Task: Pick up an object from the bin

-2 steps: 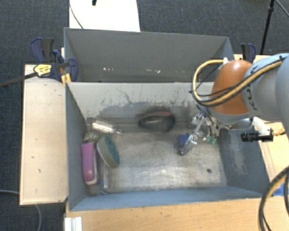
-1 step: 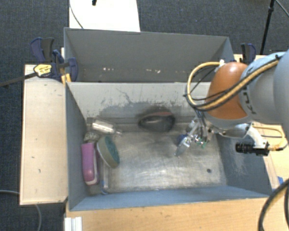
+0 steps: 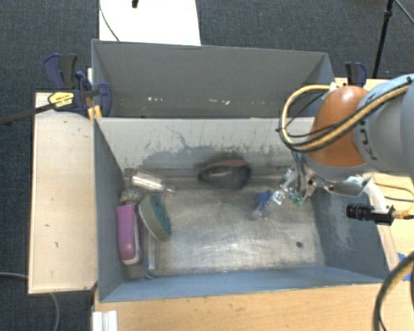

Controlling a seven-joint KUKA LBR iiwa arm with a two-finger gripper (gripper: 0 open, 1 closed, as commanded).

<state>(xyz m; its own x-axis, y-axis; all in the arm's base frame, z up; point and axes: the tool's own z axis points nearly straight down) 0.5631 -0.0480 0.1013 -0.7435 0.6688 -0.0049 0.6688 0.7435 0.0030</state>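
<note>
The gripper (image 3: 292,193) hung low near the bin's (image 3: 214,81) right wall, toward the far side; whether it was spread or pressed together could not be told. A small blue thing (image 3: 263,203) lay on the floor just beside it, toward the left wall and slightly nearer the front edge, so any pick there probably turned on a short shift leftward. The dark oval thing (image 3: 224,174) sat further left against the far wall, and the pink bar (image 3: 127,233) and teal disc (image 3: 156,216) lay close together by the left wall.
</note>
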